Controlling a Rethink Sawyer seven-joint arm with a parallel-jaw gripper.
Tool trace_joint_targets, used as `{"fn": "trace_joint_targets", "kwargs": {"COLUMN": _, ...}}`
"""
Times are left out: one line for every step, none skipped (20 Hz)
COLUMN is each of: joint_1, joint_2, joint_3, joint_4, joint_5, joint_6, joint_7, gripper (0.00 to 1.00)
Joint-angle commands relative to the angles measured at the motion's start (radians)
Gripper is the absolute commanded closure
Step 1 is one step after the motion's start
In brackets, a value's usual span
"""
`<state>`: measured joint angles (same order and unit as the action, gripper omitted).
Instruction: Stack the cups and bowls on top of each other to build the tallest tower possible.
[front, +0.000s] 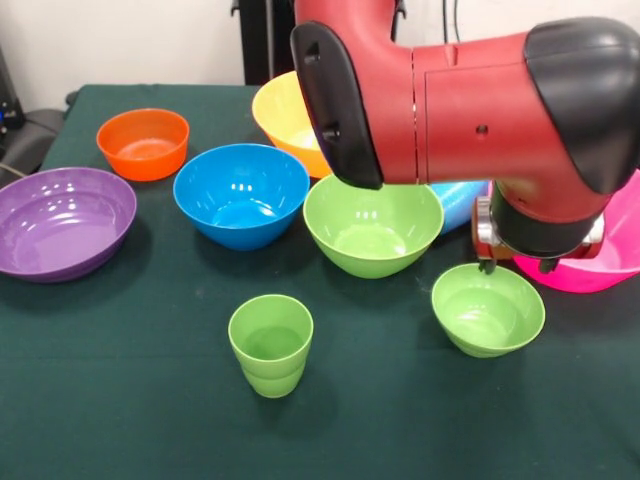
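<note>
Lime cup: nearest the camera, upright on the bench, standing alone, stepped lower part visible, mouth up.
Arm: red and black, crosses the upper right of the view and hides part of what lies behind it.
Purple bowl: widest and shallow, at the left edge, mouth up, apart from the others.
Pink bowl: at the right edge, partly hidden behind the arm's black wrist.
Blue bowl: deep, centre left, mouth up, just beside the large green bowl.
Large green bowl: centre, mouth up, rim partly under the arm.
Yellow-orange bowl: behind the blue bowl, mouth up, mostly hidden by the arm.
Small green bowl: right of the lime cup, leaning a little, directly below the wrist.
Orange bowl: small, far left, upright, alone.
Light blue item: only a sliver shows beneath the arm; cannot tell its shape.
Jaws: just above the small green bowl's far rim; they are parted.
</note>
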<state>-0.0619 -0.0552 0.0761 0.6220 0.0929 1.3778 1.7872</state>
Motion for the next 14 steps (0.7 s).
{"fn": "trace_joint_targets", "kwargs": {"joint_1": -0.021, "joint_2": -0.048, "joint_3": 0.062, "joint_4": 0.001, "joint_5": -0.072, "joint_6": 0.0, "joint_7": -0.199, "gripper": 0.0}}
{"fn": "trace_joint_targets", "kwargs": {"joint_1": -0.021, "joint_2": -0.055, "joint_3": 0.059, "joint_4": 0.004, "joint_5": -0.076, "joint_6": 0.0, "joint_7": -0.202, "gripper": 0.0}}
{"fn": "trace_joint_targets", "kwargs": {"joint_1": -0.025, "joint_2": -0.085, "joint_3": 0.052, "joint_4": 0.049, "joint_5": -0.081, "joint_6": -0.032, "joint_7": -0.217, "gripper": 0.0}}
{"fn": "trace_joint_targets", "kwargs": {"joint_1": -0.027, "joint_2": -0.095, "joint_3": 0.05, "joint_4": 0.06, "joint_5": -0.085, "joint_6": -0.042, "joint_7": -0.226, "gripper": 0.0}}
{"fn": "trace_joint_targets", "kwargs": {"joint_1": -0.03, "joint_2": -0.115, "joint_3": 0.045, "joint_4": 0.085, "joint_5": -0.094, "joint_6": -0.073, "joint_7": -0.243, "gripper": 0.0}}
{"fn": "trace_joint_targets", "kwargs": {"joint_1": -0.032, "joint_2": -0.121, "joint_3": 0.044, "joint_4": 0.093, "joint_5": -0.099, "joint_6": -0.083, "joint_7": -0.25, "gripper": 0.0}}
{"fn": "trace_joint_targets", "kwargs": {"joint_1": -0.034, "joint_2": -0.115, "joint_3": 0.043, "joint_4": 0.088, "joint_5": -0.11, "joint_6": -0.099, "joint_7": -0.262, "gripper": 0.0}}
{"fn": "trace_joint_targets", "kwargs": {"joint_1": -0.037, "joint_2": -0.118, "joint_3": 0.043, "joint_4": 0.094, "joint_5": -0.116, "joint_6": -0.109, "joint_7": -0.269, "gripper": 0.0}}
{"fn": "trace_joint_targets", "kwargs": {"joint_1": -0.041, "joint_2": -0.117, "joint_3": 0.044, "joint_4": 0.099, "joint_5": -0.126, "joint_6": -0.128, "joint_7": -0.28, "gripper": 0.0}}
{"fn": "trace_joint_targets", "kwargs": {"joint_1": -0.044, "joint_2": -0.121, "joint_3": 0.045, "joint_4": 0.107, "joint_5": -0.132, "joint_6": -0.139, "joint_7": -0.285, "gripper": 0.0}}
{"fn": "trace_joint_targets", "kwargs": {"joint_1": -0.047, "joint_2": -0.115, "joint_3": 0.046, "joint_4": 0.107, "joint_5": -0.144, "joint_6": -0.16, "joint_7": -0.296, "gripper": 0.0}}
{"fn": "trace_joint_targets", "kwargs": {"joint_1": -0.05, "joint_2": -0.117, "joint_3": 0.048, "joint_4": 0.114, "joint_5": -0.15, "joint_6": -0.174, "joint_7": -0.3, "gripper": 0.0}}
{"fn": "trace_joint_targets", "kwargs": {"joint_1": -0.054, "joint_2": -0.108, "joint_3": 0.051, "joint_4": 0.108, "joint_5": -0.164, "joint_6": -0.199, "joint_7": -0.316, "gripper": 0.0}}
{"fn": "trace_joint_targets", "kwargs": {"joint_1": -0.057, "joint_2": -0.108, "joint_3": 0.053, "joint_4": 0.112, "joint_5": -0.172, "joint_6": -0.215, "joint_7": -0.325, "gripper": 0.0}}
